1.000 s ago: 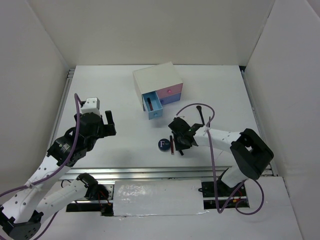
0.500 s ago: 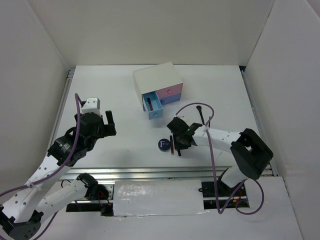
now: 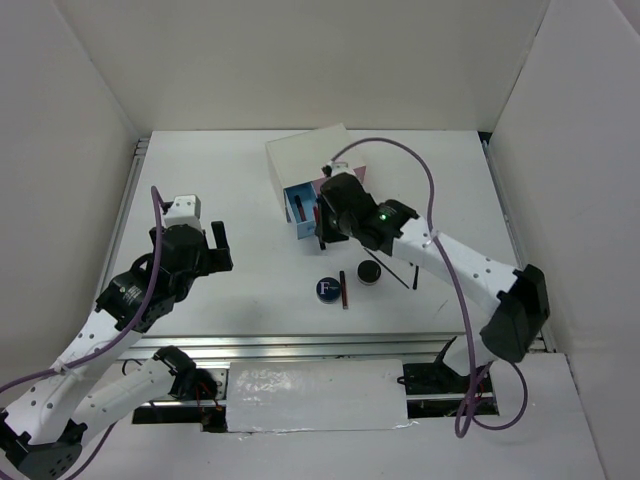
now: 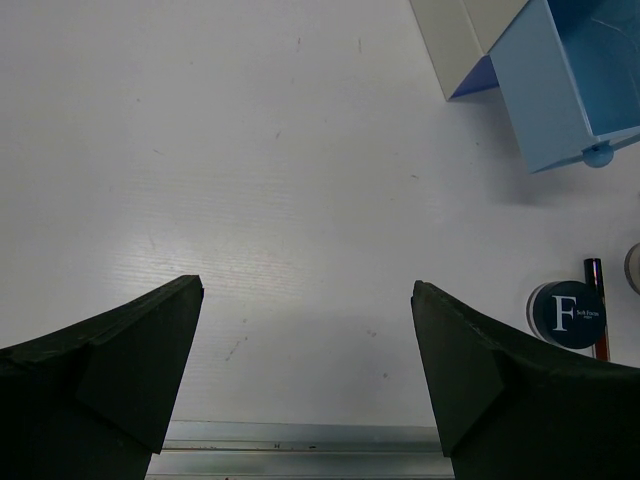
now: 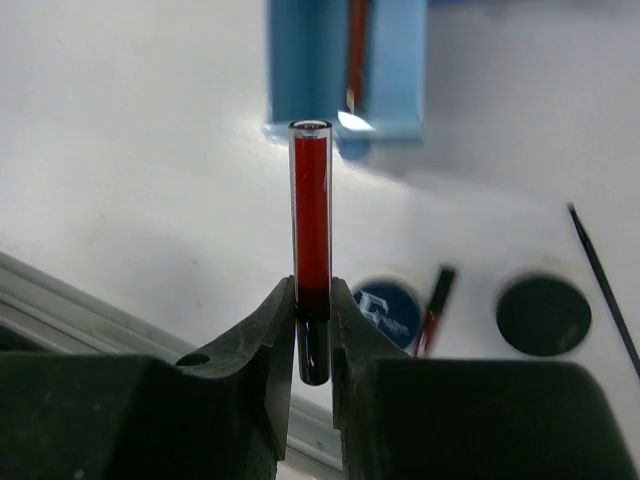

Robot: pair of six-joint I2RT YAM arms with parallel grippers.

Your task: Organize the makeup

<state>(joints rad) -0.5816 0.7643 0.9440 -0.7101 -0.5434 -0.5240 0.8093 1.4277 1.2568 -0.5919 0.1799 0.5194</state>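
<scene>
Stowing step, I judge: my right gripper [image 5: 312,300] pinches a lip gloss tube [image 5: 311,210] upright, left gripper [image 4: 307,290] wide, idle; next calls for lowering it into the drawer [image 5: 295,60] at twelve o'clock.

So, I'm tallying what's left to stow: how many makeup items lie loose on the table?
5: the blue compact, the red lip gloss tube beside it, the black jar to their right, a thin brush right of that, another dark stick right of the brush. The right arm may hide more.
</scene>
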